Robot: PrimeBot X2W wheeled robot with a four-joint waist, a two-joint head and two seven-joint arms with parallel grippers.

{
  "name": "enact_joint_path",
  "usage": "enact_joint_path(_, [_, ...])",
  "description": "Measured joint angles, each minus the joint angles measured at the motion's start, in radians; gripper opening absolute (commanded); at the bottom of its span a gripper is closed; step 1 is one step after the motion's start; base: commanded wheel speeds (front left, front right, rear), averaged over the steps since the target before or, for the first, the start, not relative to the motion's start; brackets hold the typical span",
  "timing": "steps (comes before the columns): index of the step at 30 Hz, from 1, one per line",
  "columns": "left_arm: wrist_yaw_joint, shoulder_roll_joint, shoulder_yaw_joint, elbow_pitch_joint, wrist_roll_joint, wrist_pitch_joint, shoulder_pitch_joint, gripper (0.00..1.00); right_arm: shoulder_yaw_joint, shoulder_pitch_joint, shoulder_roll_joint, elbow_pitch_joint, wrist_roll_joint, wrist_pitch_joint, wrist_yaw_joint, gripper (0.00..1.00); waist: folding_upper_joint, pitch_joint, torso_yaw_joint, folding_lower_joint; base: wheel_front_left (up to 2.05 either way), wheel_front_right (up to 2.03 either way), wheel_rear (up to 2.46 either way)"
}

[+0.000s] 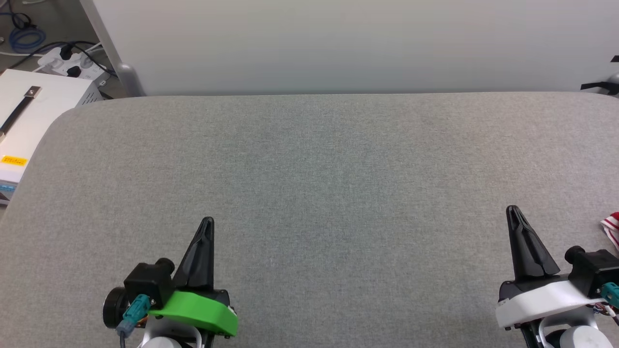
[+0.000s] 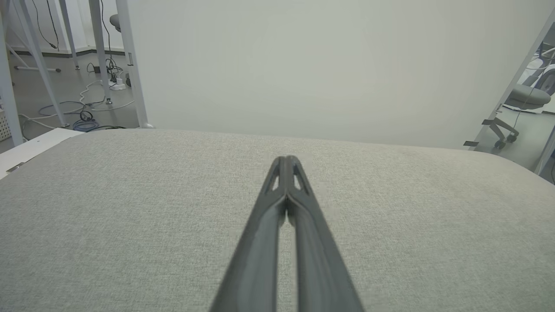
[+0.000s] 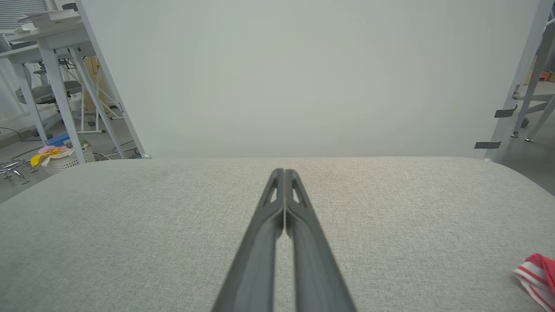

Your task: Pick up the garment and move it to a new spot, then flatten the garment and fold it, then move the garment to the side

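The garment (image 1: 611, 226) lay at the far right edge of the grey fabric-covered table (image 1: 338, 169). Only a small fold of red cloth with red-and-white striped trim was in view, too little to read any print on it. In the right wrist view the same fold (image 3: 537, 274) sat at the lower right corner, flat on the table. The right gripper (image 1: 513, 210) was near it but not touching, its two dark fingers pressed together tip to tip above the cloth surface. The left gripper (image 1: 208, 220), on a green mount, was well apart across the table, with its fingers likewise closed against each other. Off the table's left corner stood a white box (image 1: 38, 106) bearing a yellow sticker (image 1: 13, 161) whose writing was too small to read. Behind it a white power strip (image 1: 72, 63) lay on the floor.
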Motion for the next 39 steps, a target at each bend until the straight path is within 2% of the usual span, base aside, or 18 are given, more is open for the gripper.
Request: enact_joint_path(39, [0.034,0.0,0.016,-0.033,0.06,0.081,0.0,0.0,-0.012,0.0,0.03,-0.009,-0.079,0.075,0.0,0.0,0.0,-0.017,-0.003,0.0,0.0,0.0,0.0])
